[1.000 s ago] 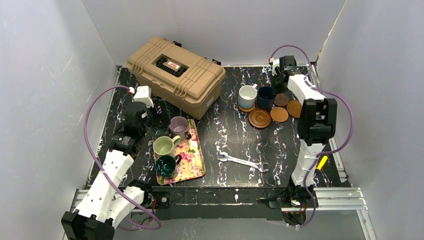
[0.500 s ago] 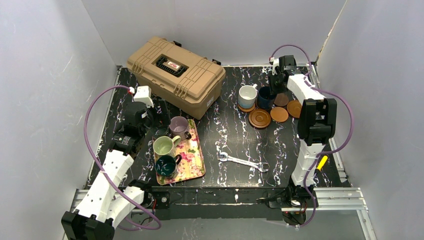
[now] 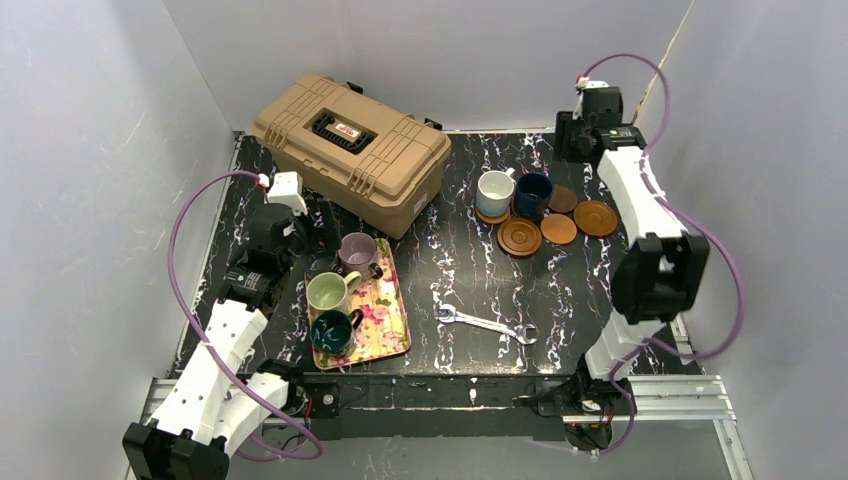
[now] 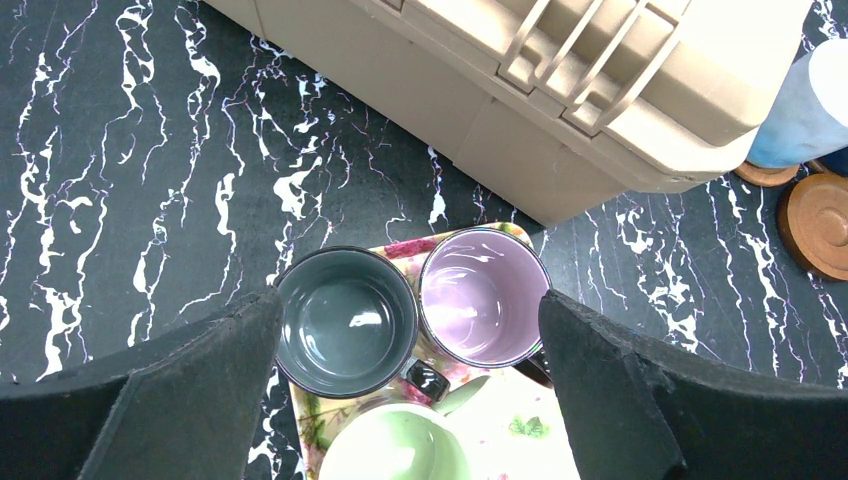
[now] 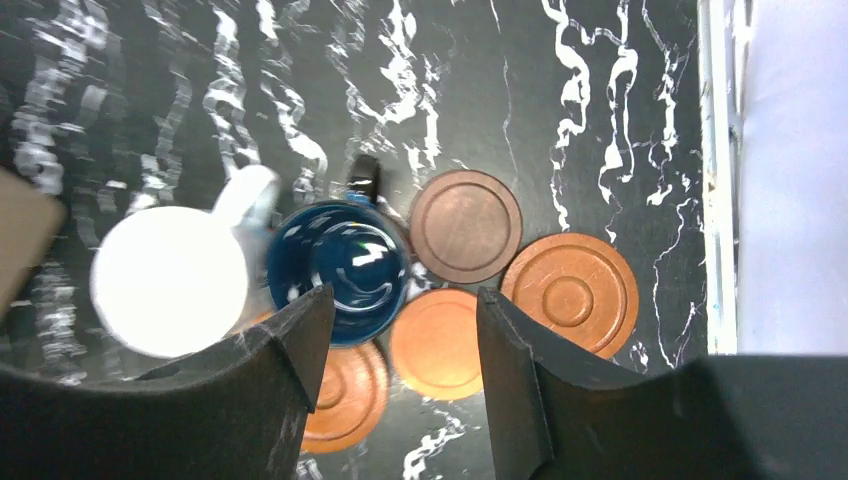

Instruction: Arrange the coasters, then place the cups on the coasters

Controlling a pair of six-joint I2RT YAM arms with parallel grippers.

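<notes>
A white cup [image 3: 495,190] stands on an orange coaster [image 3: 489,215], and a navy cup [image 3: 533,193] is upright beside it. Around them lie a dark brown coaster [image 3: 563,199], a rimmed orange one [image 3: 596,217], a flat orange one [image 3: 558,229] and a rimmed brown one [image 3: 520,237]. My right gripper [image 5: 405,300] hangs open and empty high above the navy cup [image 5: 345,270]. The left gripper [image 4: 410,300] is open over a dark green cup [image 4: 345,320] and a mauve cup [image 4: 483,295]. Pale green [image 3: 328,292] and teal [image 3: 332,330] cups sit on the tray.
A floral tray [image 3: 390,325] lies at the front left. A tan toolbox [image 3: 350,150] stands at the back, close to the mauve cup. A wrench [image 3: 485,323] lies in the front middle. The right table rail [image 5: 718,180] runs just past the coasters.
My right gripper has opened, let go of the navy cup and risen up and back to the far right. The left arm has not moved.
</notes>
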